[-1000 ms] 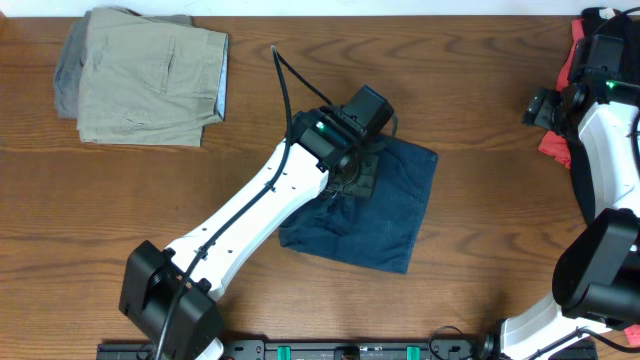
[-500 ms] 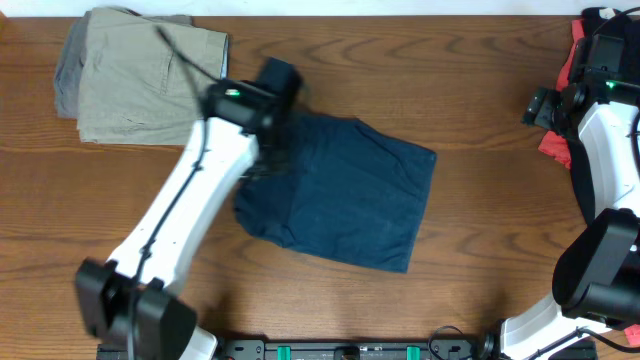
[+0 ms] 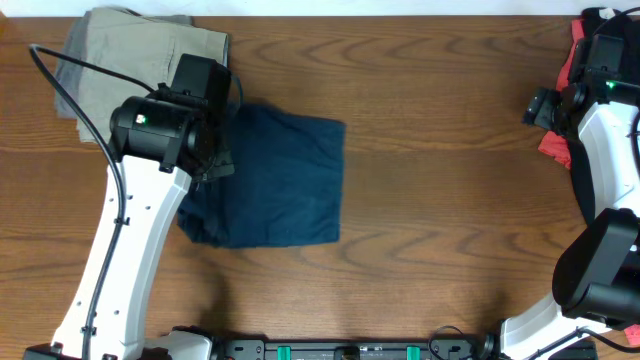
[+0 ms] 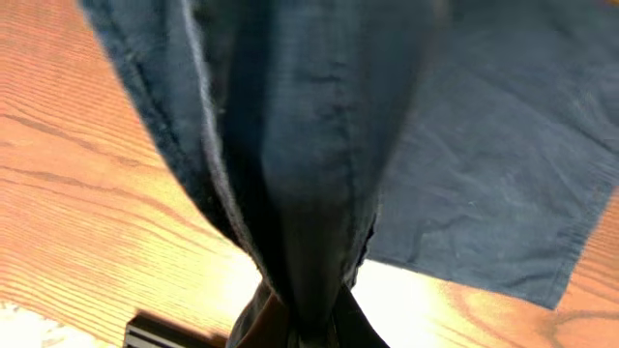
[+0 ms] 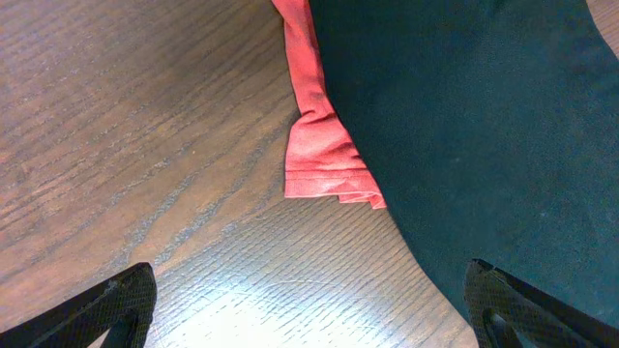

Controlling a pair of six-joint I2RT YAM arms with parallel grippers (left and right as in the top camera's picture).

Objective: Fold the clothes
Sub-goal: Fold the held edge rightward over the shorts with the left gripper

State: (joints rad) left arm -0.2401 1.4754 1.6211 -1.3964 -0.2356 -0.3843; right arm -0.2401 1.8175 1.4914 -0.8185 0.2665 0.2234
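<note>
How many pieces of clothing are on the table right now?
At least 4: khaki trousers folded top left; navy shorts left of center, held by the left end effector; a black garment lying on a coral one at the right edge, partly hidden by the right arm.

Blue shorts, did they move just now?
Yes. The blue shorts slid left, ending up close to the khaki trousers that lie in the top left corner.

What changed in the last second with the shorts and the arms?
The left gripper, shut on the navy shorts, dragged them left across the table, close to the khaki trousers. The right gripper, open over the black garment lying on the coral one, stayed put, as did the trousers.
</note>
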